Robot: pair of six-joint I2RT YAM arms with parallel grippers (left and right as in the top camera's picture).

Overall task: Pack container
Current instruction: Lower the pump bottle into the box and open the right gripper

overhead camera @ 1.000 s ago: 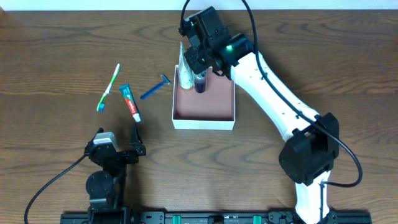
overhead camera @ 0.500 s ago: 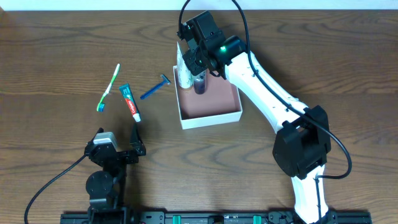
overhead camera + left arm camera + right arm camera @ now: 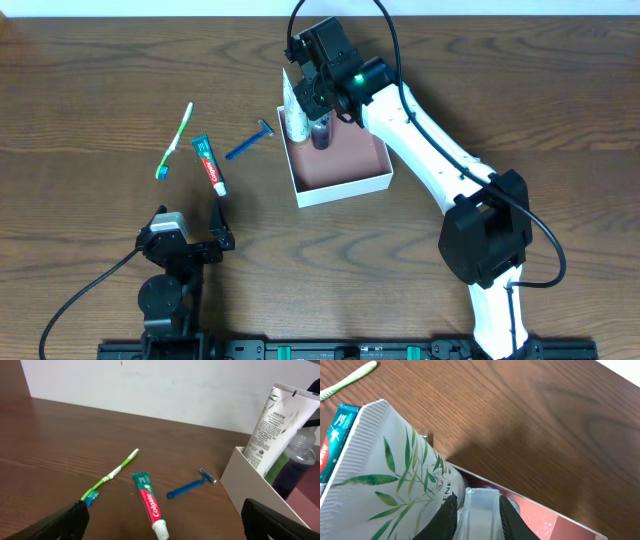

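Observation:
The container [image 3: 345, 190] is a shallow white box with a pinkish inside, lying skewed at mid table; it also shows in the left wrist view [image 3: 250, 477] and the right wrist view [image 3: 555, 525]. My right gripper [image 3: 318, 100] [image 3: 479, 505] is shut on a clear-capped bottle of purple liquid [image 3: 320, 130] [image 3: 480, 510] [image 3: 295, 460], which stands in the box's far left corner. A white leaf-print tube [image 3: 293, 110] [image 3: 277, 425] [image 3: 385, 460] stands upright beside it. My left gripper [image 3: 192, 228] [image 3: 165, 532] is open and empty near the front edge.
A green toothbrush [image 3: 176, 140] [image 3: 112, 475], a red and green toothpaste tube [image 3: 209, 165] [image 3: 148, 505] and a blue razor [image 3: 250, 140] [image 3: 191, 486] lie on the wood table left of the box. The right arm reaches across from the front right.
The box has turned and slid, its front edge swinging right. The right arm shifted with the bottle still held. The left arm has not moved.

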